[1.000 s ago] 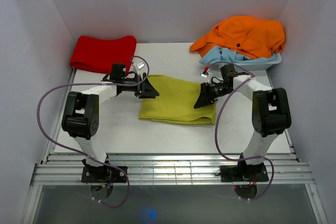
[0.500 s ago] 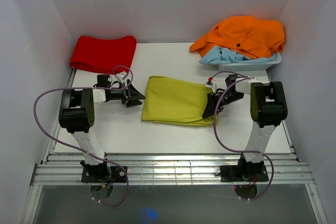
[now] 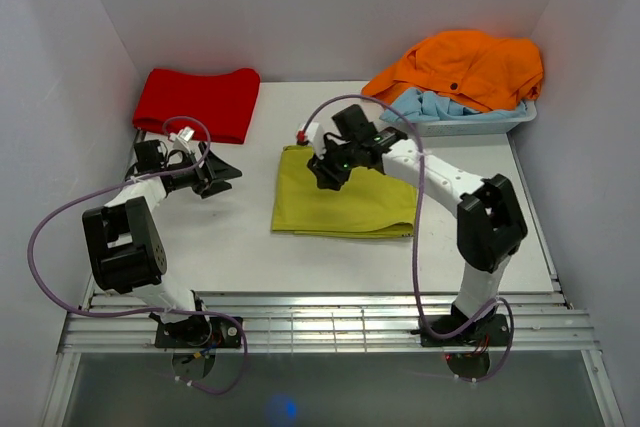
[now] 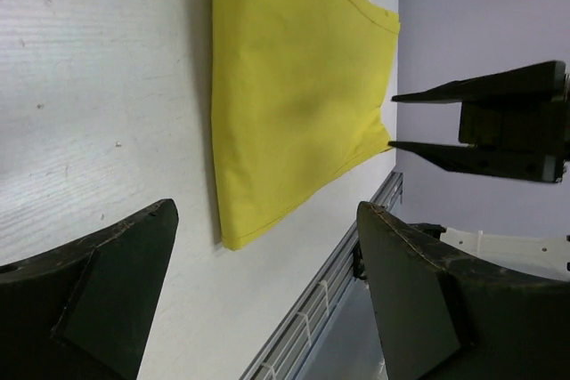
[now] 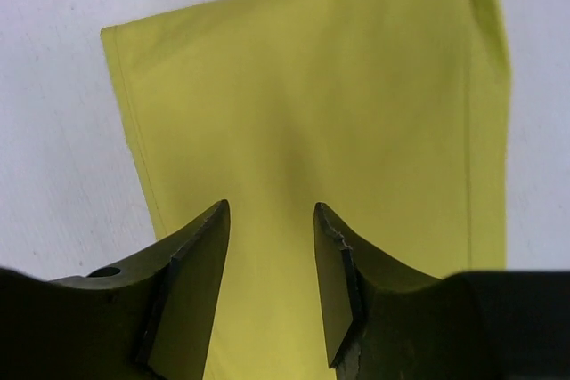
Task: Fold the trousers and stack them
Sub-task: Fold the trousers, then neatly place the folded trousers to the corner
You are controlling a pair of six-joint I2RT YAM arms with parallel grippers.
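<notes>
Folded trousers (image 3: 345, 197) lie flat, long axis running left to right across the table (image 3: 200, 247). The left gripper (image 3: 227, 178) stands wide open and empty beside them. The right gripper (image 3: 323, 180) hovers over their far left corner, fingers parted, holding nothing.

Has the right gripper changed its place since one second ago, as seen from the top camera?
Yes. The right gripper went left, away from the basket, from the right edge of the trousers to their far left corner.
</notes>
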